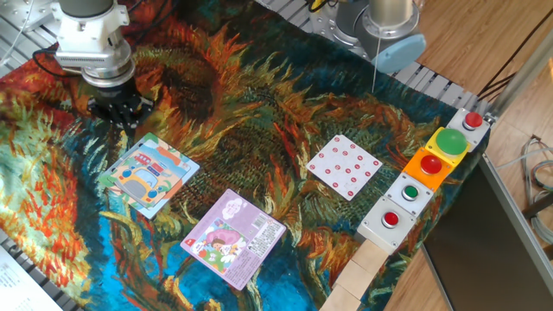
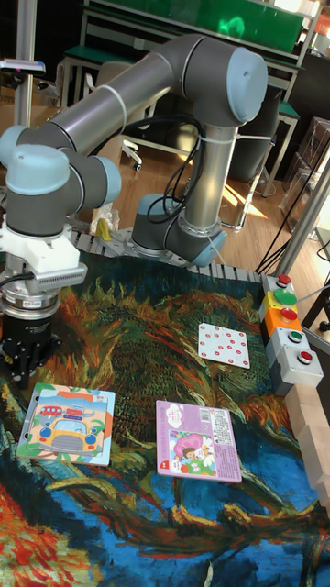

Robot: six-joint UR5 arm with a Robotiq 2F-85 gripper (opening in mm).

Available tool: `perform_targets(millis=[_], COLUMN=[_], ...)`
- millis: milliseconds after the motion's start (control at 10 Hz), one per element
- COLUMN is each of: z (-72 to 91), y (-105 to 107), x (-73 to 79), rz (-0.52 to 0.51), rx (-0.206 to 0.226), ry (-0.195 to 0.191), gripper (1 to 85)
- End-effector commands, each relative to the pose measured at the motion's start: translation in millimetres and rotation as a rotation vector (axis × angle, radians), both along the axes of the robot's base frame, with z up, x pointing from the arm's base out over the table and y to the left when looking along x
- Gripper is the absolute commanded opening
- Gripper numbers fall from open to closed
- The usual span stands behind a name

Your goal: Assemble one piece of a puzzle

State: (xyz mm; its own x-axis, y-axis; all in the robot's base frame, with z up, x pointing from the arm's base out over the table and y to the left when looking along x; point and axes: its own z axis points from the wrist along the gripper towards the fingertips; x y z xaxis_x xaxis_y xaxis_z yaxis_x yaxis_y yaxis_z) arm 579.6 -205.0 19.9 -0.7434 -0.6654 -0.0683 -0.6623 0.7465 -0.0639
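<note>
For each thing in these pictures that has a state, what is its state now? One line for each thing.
gripper: above the cloth, just beyond the puzzle, touching nothing; shut
puzzle: flat on the cloth, picture side up, free of the gripper
purple puzzle: flat, apart from the others
white card: flat, dots up
button boxes: in a row at the table edge

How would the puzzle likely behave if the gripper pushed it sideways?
The puzzle is a thin board lying flat, so it likely slides rather than tips. The cloth looks textured, so it may drag or bunch. Loose pieces could shift, though seating cannot be judged.
</note>
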Motion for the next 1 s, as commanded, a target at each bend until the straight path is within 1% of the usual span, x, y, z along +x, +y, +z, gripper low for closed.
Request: perform_targets(millis=[0,100,300,500,700,800,900], z=[1.3,1.3,1.8,3.0,21.8,31.0,36.2], y=[-10,-1,4,9,42,60,78], x=[-12.8,-10.0,-3.6,-5.3,-6.6,-3.3,1.8], rz=[0.009,0.003,0.002,-0.011,-0.046,-0.061,-0.081], rx=[-0.032,0.001,0.021,0.031,0.040,0.045,0.047], ry=[0.049,0.038,0.014,0.020,0.045,0.056,0.058], gripper=[1.3,1.3,1.3,1.3,1.3,1.3,1.3])
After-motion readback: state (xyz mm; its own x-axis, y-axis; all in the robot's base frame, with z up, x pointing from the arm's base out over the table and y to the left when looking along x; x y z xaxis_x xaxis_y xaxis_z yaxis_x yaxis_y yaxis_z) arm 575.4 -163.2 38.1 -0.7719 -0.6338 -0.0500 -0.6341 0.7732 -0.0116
